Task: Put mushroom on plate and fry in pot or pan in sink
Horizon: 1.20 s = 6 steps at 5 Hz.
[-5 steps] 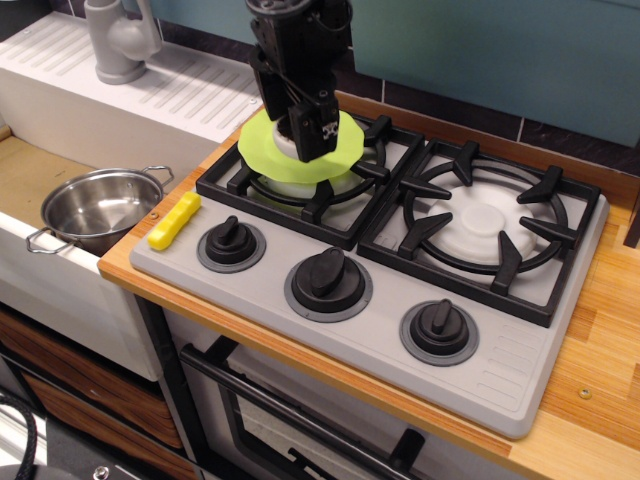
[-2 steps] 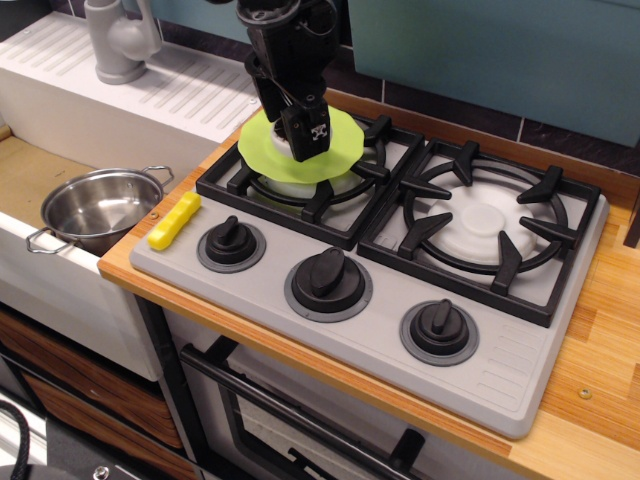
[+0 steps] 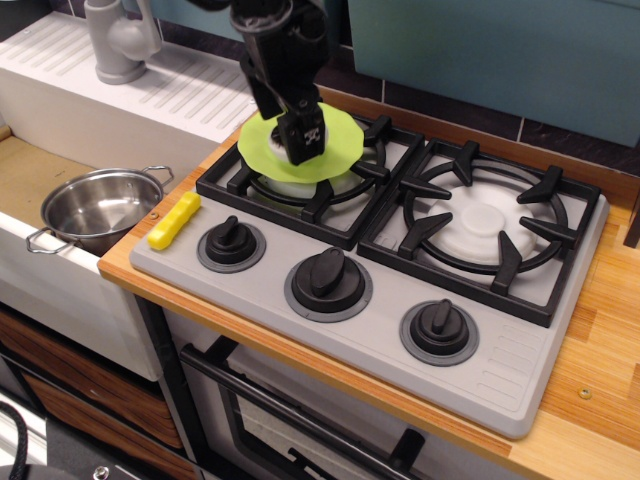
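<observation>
My gripper [image 3: 303,148] hangs low over the lime-green plate [image 3: 340,150], which rests on the back-left burner. A small white bit of the mushroom [image 3: 296,153] shows at the fingertips, on the plate; the black fingers hide the rest of it. The fingers overlap from this side, but they are open. The yellow fry [image 3: 174,220] lies on the stove's front-left corner. The steel pot [image 3: 98,208] stands empty in the sink [image 3: 30,175] at the left.
The grey faucet [image 3: 120,40] and ribbed drainboard [image 3: 190,85] are at the back left. Three black stove knobs [image 3: 328,275] line the stove front. The right burner [image 3: 490,225] is bare. The wooden counter [image 3: 610,330] runs along the right.
The arm's upper body has shifted a little left over the plate. The fingertips stay low near the plate's middle. The fry and pot have not moved.
</observation>
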Available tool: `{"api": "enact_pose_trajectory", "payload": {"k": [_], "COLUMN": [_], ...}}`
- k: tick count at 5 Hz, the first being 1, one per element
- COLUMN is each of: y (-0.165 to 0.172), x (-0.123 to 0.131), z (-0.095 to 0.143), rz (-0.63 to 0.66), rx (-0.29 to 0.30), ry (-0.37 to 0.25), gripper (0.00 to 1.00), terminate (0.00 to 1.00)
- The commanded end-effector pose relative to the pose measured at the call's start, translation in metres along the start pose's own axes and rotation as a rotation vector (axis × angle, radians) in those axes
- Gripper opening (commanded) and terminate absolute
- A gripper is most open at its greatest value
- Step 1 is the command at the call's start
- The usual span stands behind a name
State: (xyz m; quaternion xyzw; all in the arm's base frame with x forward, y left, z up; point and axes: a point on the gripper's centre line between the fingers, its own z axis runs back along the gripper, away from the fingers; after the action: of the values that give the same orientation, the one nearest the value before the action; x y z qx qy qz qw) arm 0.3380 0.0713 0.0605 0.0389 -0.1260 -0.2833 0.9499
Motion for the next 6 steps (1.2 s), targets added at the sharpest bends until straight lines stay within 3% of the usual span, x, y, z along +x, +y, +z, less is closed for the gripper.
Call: {"api": "enact_pose_trajectory", "payload": {"k": [1,6], "y": [-0.006,-0.024], "x": [0.009,0.006], "z": [0.028,0.058], "rz": [0.0,-0.022], "rx": [0.044,0.057], "ry": [-0.021,0.066], "gripper": [1.0,1.0], "terminate": [0.0,0.0]}}
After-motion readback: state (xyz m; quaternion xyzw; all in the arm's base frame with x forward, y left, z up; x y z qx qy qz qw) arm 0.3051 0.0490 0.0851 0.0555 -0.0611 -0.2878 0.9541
